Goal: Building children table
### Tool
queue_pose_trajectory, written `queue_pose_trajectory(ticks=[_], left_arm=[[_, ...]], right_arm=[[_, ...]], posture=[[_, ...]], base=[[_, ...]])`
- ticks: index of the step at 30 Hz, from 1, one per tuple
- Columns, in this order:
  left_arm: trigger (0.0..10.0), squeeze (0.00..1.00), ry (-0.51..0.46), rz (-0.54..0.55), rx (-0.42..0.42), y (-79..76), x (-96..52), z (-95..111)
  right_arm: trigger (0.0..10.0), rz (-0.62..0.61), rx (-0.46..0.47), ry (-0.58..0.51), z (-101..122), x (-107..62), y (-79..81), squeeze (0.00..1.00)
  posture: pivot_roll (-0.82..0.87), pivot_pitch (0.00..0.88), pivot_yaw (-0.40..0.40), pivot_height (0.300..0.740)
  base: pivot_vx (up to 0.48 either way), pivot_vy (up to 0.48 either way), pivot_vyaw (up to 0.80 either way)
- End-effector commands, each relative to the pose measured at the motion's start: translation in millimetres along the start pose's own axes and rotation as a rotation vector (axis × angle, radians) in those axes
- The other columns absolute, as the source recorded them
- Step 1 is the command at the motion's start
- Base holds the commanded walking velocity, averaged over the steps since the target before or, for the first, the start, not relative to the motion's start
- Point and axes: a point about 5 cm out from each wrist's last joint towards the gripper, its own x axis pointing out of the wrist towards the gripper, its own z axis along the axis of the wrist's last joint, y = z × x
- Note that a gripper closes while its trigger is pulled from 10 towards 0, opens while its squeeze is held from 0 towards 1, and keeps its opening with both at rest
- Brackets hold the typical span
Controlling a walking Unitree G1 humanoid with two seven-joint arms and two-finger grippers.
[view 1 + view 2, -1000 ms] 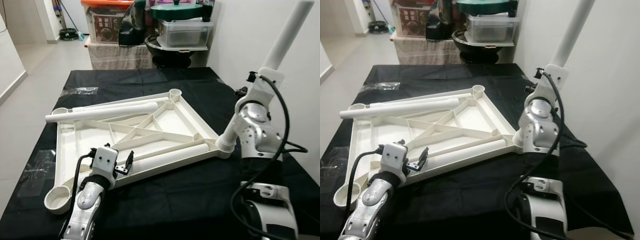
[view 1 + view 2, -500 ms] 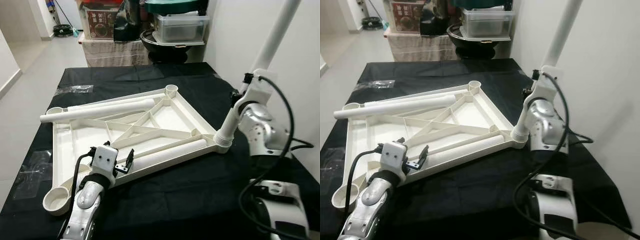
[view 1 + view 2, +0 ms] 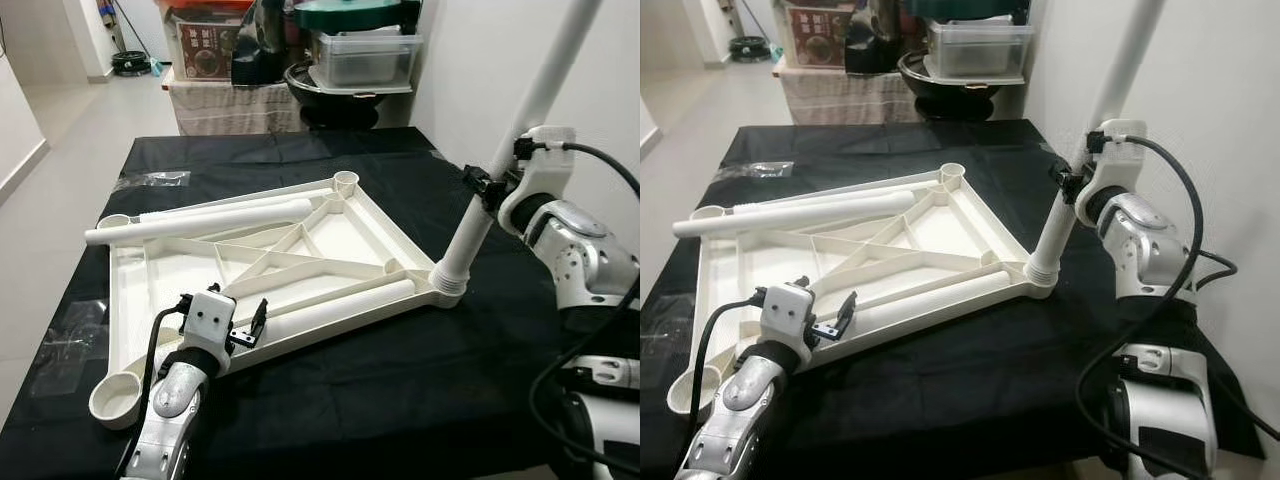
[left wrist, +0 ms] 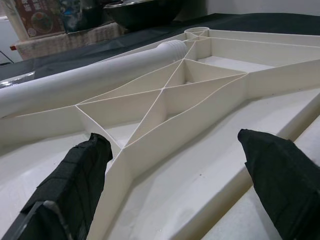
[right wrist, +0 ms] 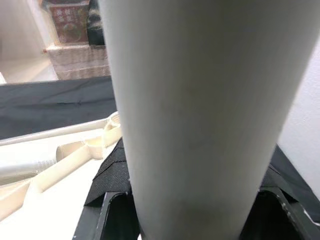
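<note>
A white ribbed tabletop (image 3: pixel 180 270) lies upside down on the black-covered table (image 3: pixel 360 400). One white leg (image 3: pixel 500 160) stands tilted in the tabletop's right corner socket (image 3: pixel 447 283). My right gripper (image 3: pixel 485 188) is shut on that leg partway up; in the right wrist view the leg (image 5: pixel 200 100) sits between black fingers (image 5: pixel 112 175). Three more legs lie on the tabletop, two along the far left edge (image 3: pixel 200 222) and one along the near rib (image 3: pixel 345 306). My left gripper (image 3: pixel 245 330) is open at the tabletop's near edge, its fingertips (image 4: pixel 75 175) straddling a rib.
Storage boxes (image 3: pixel 210 45), a black bowl (image 3: pixel 335 85) and a clear container (image 3: pixel 365 60) are stacked beyond the table's far end. A white wall (image 3: pixel 470 70) runs along the right. Clear plastic wrap (image 3: pixel 160 180) lies at the far left of the cloth, more of it (image 3: pixel 70 335) at the near left.
My right arm has swung out to the right, away from the tabletop, still gripping the standing leg, which stays in its socket. The left gripper has not moved. The camera shifted slightly.
</note>
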Motion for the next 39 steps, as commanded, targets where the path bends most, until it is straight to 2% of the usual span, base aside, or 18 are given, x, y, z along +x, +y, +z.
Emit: queue_pose_trajectory(ticks=[1,3,9,10,11,15,16,17,18,22,23,32,33,34,36,37,38,39], left_arm=[[10.0,0.0,0.091,-0.012,0.001,-1.1,-5.5,-17.7],[10.0,0.0,0.09,-0.011,0.005,0.3,-5.4,-17.0],[10.0,0.0,0.091,-0.012,0.006,0.6,-6.1,-17.3],[10.0,0.0,0.091,-0.013,0.005,0.2,-6.0,-17.3],[10.0,0.0,0.09,-0.014,0.005,-0.3,-5.8,-17.0],[10.0,0.0,0.09,-0.018,0.005,-1.1,-5.3,-16.8],[10.0,0.0,0.089,-0.018,0.007,-0.5,-4.9,-16.8],[10.0,0.0,0.089,-0.018,0.007,-0.5,-4.9,-16.8],[10.0,0.0,0.089,-0.017,0.008,0.1,-4.5,-16.9],[10.0,0.0,0.089,-0.014,0.007,0.4,-4.2,-17.3],[10.0,0.0,0.089,-0.013,0.006,0.1,-4.2,-17.4],[10.0,0.0,0.091,-0.014,0.0,-2.6,-5.2,-18.6],[10.0,0.0,0.091,-0.014,0.0,-2.4,-5.1,-18.5],[10.0,0.0,0.09,-0.015,0.002,-2.1,-5.1,-18.4],[10.0,0.0,0.09,-0.016,0.003,-2.0,-5.1,-18.3],[10.0,0.0,0.09,-0.018,0.003,-1.8,-5.0,-18.2],[10.0,0.0,0.09,-0.018,0.003,-1.8,-5.0,-18.2],[10.0,0.0,0.09,-0.019,0.004,-1.4,-4.9,-18.1]], right_arm=[[0.0,-0.047,0.028,0.074,-17.6,3.6,-1.0,0.0],[0.0,-0.372,0.109,0.113,-32.9,4.8,-6.4,0.0],[0.0,-0.447,0.193,0.161,-51.5,-2.1,28.2,0.0],[1.1,-0.439,0.202,0.174,-54.7,-3.4,40.3,0.0],[10.0,-0.381,0.201,0.186,-56.0,-3.1,57.6,0.0],[10.0,-0.295,0.181,0.161,-51.3,-1.0,74.2,0.0],[10.0,-0.294,0.171,0.12,-43.5,-0.2,69.2,0.28],[10.0,-0.294,0.171,0.12,-43.5,-0.2,69.2,0.28],[10.0,-0.296,0.163,0.084,-35.7,1.2,61.3,1.0],[10.0,-0.303,0.122,0.032,-17.3,3.6,43.2,1.0],[10.0,-0.308,0.109,0.024,-12.5,3.8,39.4,0.0],[10.0,-0.003,0.064,-0.096,26.6,-2.7,4.0,0.0],[4.8,0.002,0.05,-0.097,26.2,-2.8,-0.8,0.0],[6.4,0.009,0.044,-0.088,24.5,-2.9,-5.1,0.0],[6.4,0.025,0.041,-0.077,22.5,-2.6,-7.6,0.0],[8.2,0.059,0.036,-0.064,19.7,-2.7,-7.9,0.0],[8.2,0.059,0.036,-0.064,19.7,-2.7,-7.9,0.0],[3.3,0.076,0.038,-0.068,18.3,-2.8,-8.1,0.0]], posture=[[-0.01,0.0,-0.064,0.74],[-0.01,0.0,-0.063,0.74],[-0.01,0.0,-0.063,0.74],[-0.01,0.0,-0.063,0.74],[0.0,0.0,-0.061,0.74],[0.0,0.0,-0.06,0.74],[-0.01,0.0,-0.062,0.74],[-0.01,0.0,-0.062,0.74],[-0.01,0.0,-0.065,0.74],[-0.01,0.0,-0.069,0.74],[-0.01,0.0,-0.07,0.74],[-0.01,0.0,-0.069,0.74],[-0.01,0.0,-0.067,0.74],[-0.01,0.0,-0.067,0.74],[-0.01,0.0,-0.067,0.74],[-0.01,0.0,-0.065,0.74],[-0.01,0.0,-0.065,0.74],[-0.01,0.0,-0.065,0.74]], base=[[0.0,0.0,0.0],[0.0,0.0,0.0],[0.0,0.0,0.0],[0.0,0.0,0.0],[0.0,0.0,0.0],[0.0,0.0,0.0],[0.0,0.0,0.0],[0.0,0.0,0.0],[0.0,0.0,0.0],[0.0,0.0,0.0],[0.0,0.0,0.0],[0.0,0.0,0.0],[0.0,0.0,0.0],[0.0,0.0,0.0],[0.0,0.0,0.0],[0.0,0.0,0.0],[0.0,0.0,0.0],[0.0,0.0,0.0]])
